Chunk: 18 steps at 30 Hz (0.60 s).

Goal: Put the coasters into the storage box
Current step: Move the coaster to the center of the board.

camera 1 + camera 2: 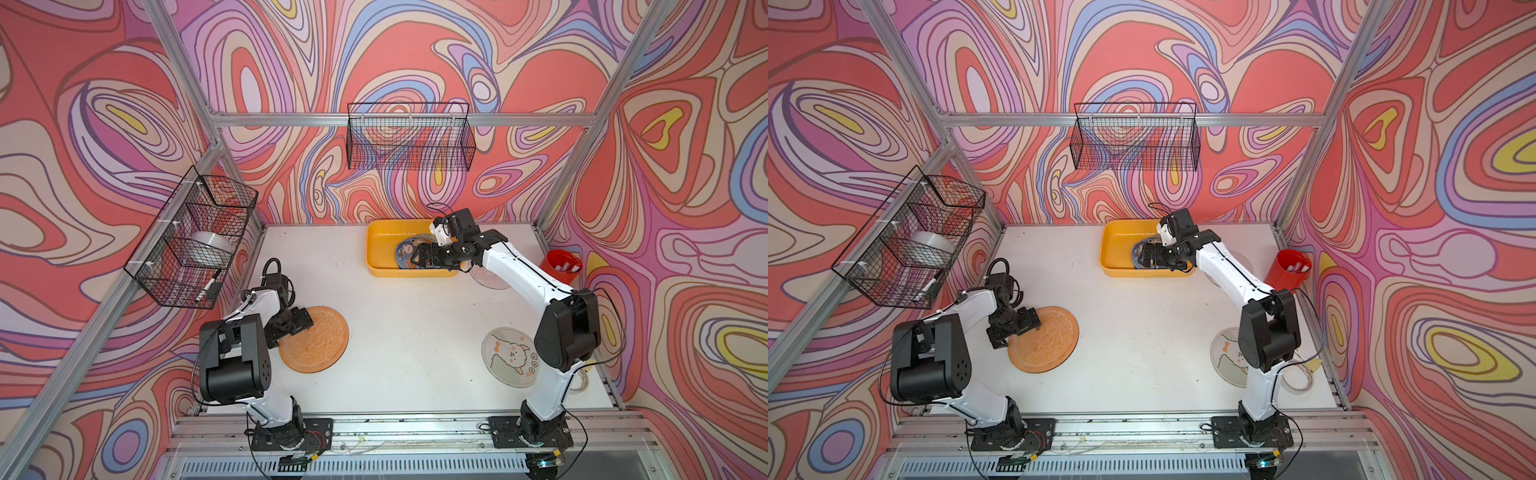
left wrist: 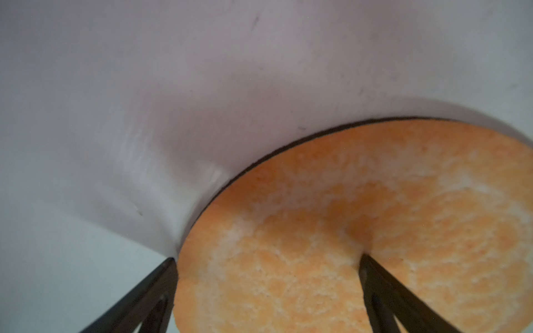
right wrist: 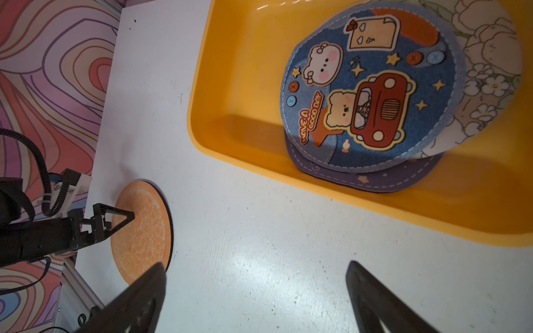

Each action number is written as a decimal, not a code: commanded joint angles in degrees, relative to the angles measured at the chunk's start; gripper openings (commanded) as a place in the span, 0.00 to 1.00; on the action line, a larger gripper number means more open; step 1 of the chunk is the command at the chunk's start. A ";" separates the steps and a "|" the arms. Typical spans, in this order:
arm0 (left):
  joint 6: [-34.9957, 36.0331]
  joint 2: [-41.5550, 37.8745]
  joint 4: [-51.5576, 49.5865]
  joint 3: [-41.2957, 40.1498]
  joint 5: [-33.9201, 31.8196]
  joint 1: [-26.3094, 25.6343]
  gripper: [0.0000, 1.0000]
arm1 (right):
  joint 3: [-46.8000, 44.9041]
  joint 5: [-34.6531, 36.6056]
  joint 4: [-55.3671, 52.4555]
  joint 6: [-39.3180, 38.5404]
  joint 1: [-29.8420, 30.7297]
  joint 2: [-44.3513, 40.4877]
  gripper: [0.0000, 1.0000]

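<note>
The yellow storage box stands at the table's back middle. In it lie a blue cartoon coaster, a floral one and a purple one, overlapping. My right gripper hangs open and empty over the box. An orange textured coaster lies front left. My left gripper is open low at its rim, with one finger over the disc and the other beside its edge. A pale llama coaster lies front right. Another pale coaster shows partly under the right arm.
A red cup stands at the right table edge. One black wire basket hangs on the back wall. Another wire basket on the left wall holds a white bowl and a marker. Metal frame posts border the table.
</note>
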 commanded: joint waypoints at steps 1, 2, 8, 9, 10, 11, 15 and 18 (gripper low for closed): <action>-1.30 1.84 0.08 -1.66 7.95 -5.08 0.98 | -1.70 0.09 1.38 0.70 0.47 -2.31 0.98; -1.83 1.75 0.19 -1.91 8.29 -6.12 0.98 | -1.94 0.09 1.47 0.79 0.46 -2.43 0.98; -3.67 0.07 0.87 -3.42 10.13 -8.91 0.98 | -3.13 0.08 1.96 0.98 0.66 -3.22 0.98; -3.57 -0.31 0.58 -3.25 10.27 -9.16 0.98 | -3.23 0.09 1.95 0.97 0.73 -3.25 0.99; -3.46 -0.76 0.11 -3.17 10.45 -9.40 0.98 | -3.32 0.09 1.90 0.99 0.75 -3.30 0.98; -3.34 -1.21 -0.16 -3.07 10.56 -9.69 0.98 | -3.40 0.09 1.91 0.93 0.75 -3.24 0.98; -3.98 -2.51 -0.34 -3.21 11.59 -11.66 0.99 | -4.18 0.09 2.50 1.28 1.06 -3.58 0.98; -4.69 -2.17 -0.25 -2.70 11.93 -14.13 0.99 | -4.54 0.09 2.85 1.69 1.42 -3.58 0.98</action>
